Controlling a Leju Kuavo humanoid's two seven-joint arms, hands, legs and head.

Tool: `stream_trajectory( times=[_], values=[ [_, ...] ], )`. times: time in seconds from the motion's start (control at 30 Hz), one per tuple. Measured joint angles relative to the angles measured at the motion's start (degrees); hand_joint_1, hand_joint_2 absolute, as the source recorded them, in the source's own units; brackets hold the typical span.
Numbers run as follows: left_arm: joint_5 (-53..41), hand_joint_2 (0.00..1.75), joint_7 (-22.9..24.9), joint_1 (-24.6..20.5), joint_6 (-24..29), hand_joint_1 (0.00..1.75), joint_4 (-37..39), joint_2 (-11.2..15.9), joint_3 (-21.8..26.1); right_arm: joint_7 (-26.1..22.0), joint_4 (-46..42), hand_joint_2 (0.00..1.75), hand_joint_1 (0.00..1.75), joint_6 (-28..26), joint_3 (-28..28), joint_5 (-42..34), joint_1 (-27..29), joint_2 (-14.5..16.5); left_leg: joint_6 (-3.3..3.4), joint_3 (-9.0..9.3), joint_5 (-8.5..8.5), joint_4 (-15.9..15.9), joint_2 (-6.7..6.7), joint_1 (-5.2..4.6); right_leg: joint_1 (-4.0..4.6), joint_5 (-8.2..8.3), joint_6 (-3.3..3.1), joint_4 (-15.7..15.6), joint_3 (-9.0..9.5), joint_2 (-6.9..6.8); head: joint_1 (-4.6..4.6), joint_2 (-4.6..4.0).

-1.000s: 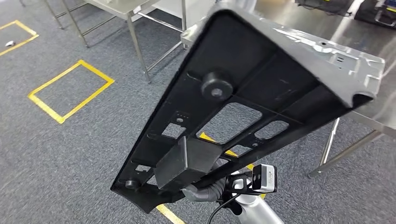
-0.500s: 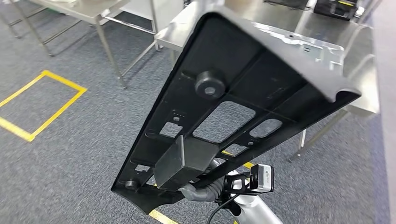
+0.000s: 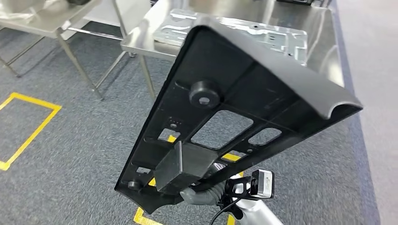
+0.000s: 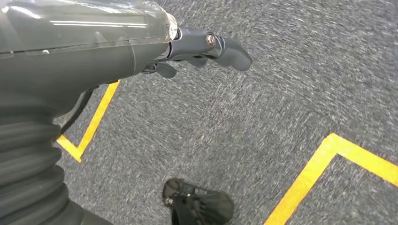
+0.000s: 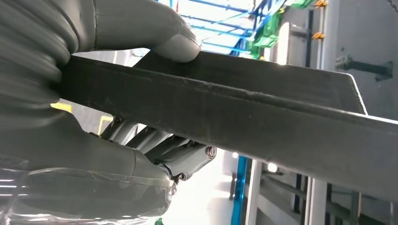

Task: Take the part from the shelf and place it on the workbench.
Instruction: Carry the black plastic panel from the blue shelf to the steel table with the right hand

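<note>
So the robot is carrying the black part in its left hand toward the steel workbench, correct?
Not quite: the right hand grips the black part, as the right wrist view shows, thumb pressed on its edge. The left hand hangs over the carpet, holding nothing. The steel workbench lies ahead.

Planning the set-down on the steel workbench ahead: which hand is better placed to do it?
The right hand. It already grips the black part at its near end, thumb on top. The left hand hangs over the carpet, holding nothing, away from the workbench.
</note>
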Motion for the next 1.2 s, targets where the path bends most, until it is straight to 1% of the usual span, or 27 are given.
stream_trajectory(
  times=[0.03,0.07,0.1,0.17,0.2,0.23,0.27,0.33,0.37,0.4,0.47,0.5,0.53,0.57,0.6,0.63,0.67,0.73,0.8,0.9,0.97,1.03,1.07,1.1,1.13,1.17,1.2],
  values=[
    [0.0,1.75,0.0,0.1,-0.1,0.00,0.0,0.0,0.0,0.0,0.0,1.75,1.69,0.0,0.1,0.1,0.0,0.0,-0.15,-1.54,-0.75,2.9,-0.19,0.07,-0.01,-0.01,-0.01,0.0,0.00,0.66,0.00,0.00],
    [0.0,1.75,0.1,0.1,-0.2,0.00,0.0,0.0,0.0,0.1,0.0,1.75,1.69,-0.1,0.1,0.3,0.0,0.0,-0.26,-2.22,-0.32,3.8,-0.24,0.15,-0.03,-0.02,0.01,0.1,0.03,1.34,0.00,0.00],
    [0.0,1.75,0.1,0.1,-0.3,0.00,0.0,0.0,0.0,0.2,0.0,1.75,1.69,-0.2,0.2,0.5,0.0,0.0,-0.36,-1.83,1.26,2.5,-0.28,0.27,-0.07,-0.08,0.10,0.2,0.10,1.99,0.00,0.00],
    [0.0,1.75,0.0,0.1,-0.4,0.00,0.0,0.0,0.0,0.3,0.0,1.75,1.69,-0.7,0.6,1.0,-0.1,0.0,-0.47,1.27,5.63,-4.9,-0.65,0.60,-0.17,-0.39,0.45,0.6,0.21,2.98,0.00,0.00],
    [0.0,1.75,-0.1,0.0,-0.4,0.00,0.0,0.0,0.0,0.4,0.0,1.75,1.69,-1.0,0.8,1.2,-0.2,0.0,-0.35,2.68,6.98,-8.3,-0.98,0.66,-0.11,-0.60,0.71,1.0,0.10,3.35,0.00,0.00],
    [-0.1,1.75,-0.1,-0.1,-0.5,0.00,0.0,-0.1,0.0,0.4,0.0,1.75,1.69,-1.3,0.9,1.5,-0.3,0.0,-0.06,3.53,7.60,-10.4,-1.28,0.67,-0.05,-0.72,1.01,1.3,-0.08,3.59,0.00,0.00],
    [-0.2,1.75,-0.1,-0.2,-0.5,0.00,0.0,-0.1,0.0,0.4,0.0,1.75,1.69,-1.5,1.0,1.8,-0.3,0.0,0.34,3.76,7.50,-11.2,-1.51,0.59,0.01,-0.76,1.32,1.5,-0.28,3.80,0.00,0.00],
    [-0.4,1.75,-0.2,-0.3,-0.6,0.00,0.0,-0.1,-0.1,0.3,0.0,1.75,1.69,-1.9,1.1,2.2,-0.3,0.0,1.26,3.65,7.66,-11.3,-1.50,0.47,0.02,-0.76,1.98,1.6,-0.51,3.87,0.00,0.00],
    [-0.4,1.75,-0.2,-0.3,-0.6,0.00,0.0,-0.2,-0.1,0.2,-0.1,1.75,1.69,-2.0,1.1,2.3,-0.3,0.0,1.64,3.67,7.79,-11.4,-1.42,0.47,0.00,-1.04,2.30,1.8,-0.61,3.37,0.01,0.00],
    [-0.4,1.75,-0.3,-0.3,-0.7,0.00,0.0,-0.2,-0.1,0.2,-0.1,1.75,1.69,-2.2,1.2,2.5,-0.4,0.0,2.03,3.70,7.91,-11.5,-1.30,0.52,-0.02,-1.86,2.62,3.0,-1.08,2.53,0.01,0.00],
    [-0.5,1.75,-0.4,-0.2,-0.8,0.00,0.0,-0.3,-0.1,0.1,-0.1,1.75,1.69,-2.3,1.3,2.7,-0.5,0.0,2.55,3.71,7.95,-11.7,-1.01,0.54,-0.12,-5.06,3.15,8.7,-3.67,0.59,0.02,0.00],
    [-0.5,1.75,-0.5,-0.1,-0.9,0.00,0.0,-0.2,-0.1,0.1,-0.1,1.75,1.69,-2.3,1.4,2.7,-0.5,-0.1,2.71,3.67,7.88,-11.7,-0.81,0.50,-0.18,-6.90,3.33,12.8,-5.68,0.04,0.02,0.00],
    [-0.5,1.75,-0.5,-0.1,-1.0,0.00,0.0,-0.2,-0.1,0.0,-0.1,1.75,1.69,-2.4,1.4,2.8,-0.4,-0.1,2.78,3.67,7.81,-11.7,-0.62,0.45,-0.23,-8.05,3.44,16.3,-7.49,-0.18,0.02,0.00],
    [-0.6,1.75,-0.5,0.0,-1.0,0.00,0.0,-0.2,-0.1,0.0,-0.1,1.75,1.69,-2.5,1.4,2.8,-0.3,-0.3,2.81,3.71,7.73,-11.7,-0.45,0.43,-0.25,-8.16,3.45,18.2,-8.52,-0.26,0.02,0.00],
    [-0.6,1.75,-0.5,0.0,-1.0,0.00,0.0,-0.2,-0.1,-0.1,-0.1,1.75,1.69,-2.6,1.4,2.8,-0.2,-0.4,2.80,3.83,7.64,-11.7,-0.34,0.40,-0.24,-7.17,3.35,17.9,-8.45,-0.29,0.02,0.00],
    [-0.6,1.75,-0.5,0.0,-1.0,0.00,0.0,-0.2,-0.2,-0.1,-0.1,1.75,1.69,-2.6,1.4,2.8,-0.2,-0.6,2.74,4.04,7.53,-11.7,-0.28,0.36,-0.18,-5.24,3.11,15.0,-7.14,-0.32,0.02,0.00],
    [-0.6,1.75,-0.5,0.0,-1.0,0.00,0.0,-0.3,-0.2,-0.1,-0.2,1.75,1.69,-2.6,1.4,2.8,-0.2,-0.8,2.66,4.30,7.38,-11.7,-0.23,0.30,-0.05,-3.04,2.70,10.8,-5.05,-0.44,0.02,0.00],
    [-0.6,1.75,-0.5,-0.1,-1.0,0.00,0.0,-0.3,-0.2,-0.1,-0.2,1.75,1.69,-2.5,1.4,2.8,-0.2,-0.9,2.30,4.64,7.05,-11.7,-0.11,0.06,0.38,-0.77,1.80,3.7,-1.53,-0.91,0.02,0.00],
    [-0.6,1.75,-0.5,-0.1,-1.0,0.00,0.0,-0.4,-0.2,-0.1,-0.2,1.75,1.69,-2.3,1.4,2.8,-0.2,-1.0,1.75,4.74,6.82,-11.8,0.06,-0.02,0.72,-0.96,1.27,1.7,-0.65,-1.07,0.02,0.00],
    [-0.6,1.75,-0.5,-0.3,-1.0,0.00,0.0,-0.3,-0.2,-0.1,-0.3,1.75,1.69,-2.2,1.4,2.9,-0.1,-1.2,0.87,4.94,6.11,-11.3,0.31,0.00,0.36,-0.96,0.65,0.6,0.16,-0.65,0.00,0.00],
    [-0.6,1.75,-0.6,-0.3,-1.1,0.00,0.0,-0.2,-0.3,-0.1,-0.5,1.75,1.69,-2.2,1.4,3.0,-0.1,-1.2,0.53,2.75,3.87,-6.5,0.05,0.06,0.01,-1.12,0.14,-0.1,1.15,-0.56,0.00,0.00],
    [-0.5,1.75,-0.7,-0.1,-1.2,0.00,0.0,-0.2,-0.3,-0.1,-0.5,1.75,1.69,-2.1,1.4,3.1,0.0,-1.2,0.19,-1.64,1.17,1.3,-0.21,0.14,0.07,-1.65,-0.18,-0.1,1.73,-0.43,-0.01,0.00],
    [-0.5,1.75,-0.7,0.0,-1.2,0.00,0.0,-0.2,-0.3,-0.1,-0.5,1.75,1.69,-2.0,1.4,3.1,0.2,-1.2,0.04,-3.45,0.93,3.8,-0.22,0.18,0.11,-1.98,-0.20,0.0,2.06,-0.29,-0.01,0.00],
    [-0.4,1.75,-0.7,0.0,-1.2,0.00,0.0,-0.2,-0.3,-0.1,-0.5,1.75,1.69,-2.0,1.4,3.2,0.2,-1.2,-0.06,-4.34,1.85,4.3,-0.22,0.19,0.13,-2.35,-0.16,0.0,2.48,-0.11,-0.02,0.00],
    [-0.4,1.75,-0.7,0.1,-1.2,0.00,0.0,-0.2,-0.3,-0.1,-0.5,1.75,1.69,-2.0,1.4,3.2,0.3,-1.2,-0.09,-4.04,3.98,2.4,-0.21,0.19,0.11,-2.80,-0.05,0.1,3.05,0.08,-0.01,0.00],
    [-0.4,1.75,-0.8,0.1,-1.2,0.00,0.0,-0.2,-0.3,-0.1,-0.5,1.75,1.69,-2.0,1.4,3.3,0.3,-1.2,-0.04,-2.75,6.83,-1.5,-0.22,0.20,0.09,-3.34,0.11,0.1,3.74,0.21,-0.02,0.00],
    [-0.4,1.75,-0.8,0.1,-1.2,0.00,0.0,-0.1,-0.3,-0.1,-0.5,1.75,1.69,-2.0,1.4,3.3,0.3,-1.2,0.10,-1.22,8.84,-5.2,-0.25,0.17,0.11,-3.85,0.33,0.1,4.32,0.31,-0.01,0.00]
  ],
)
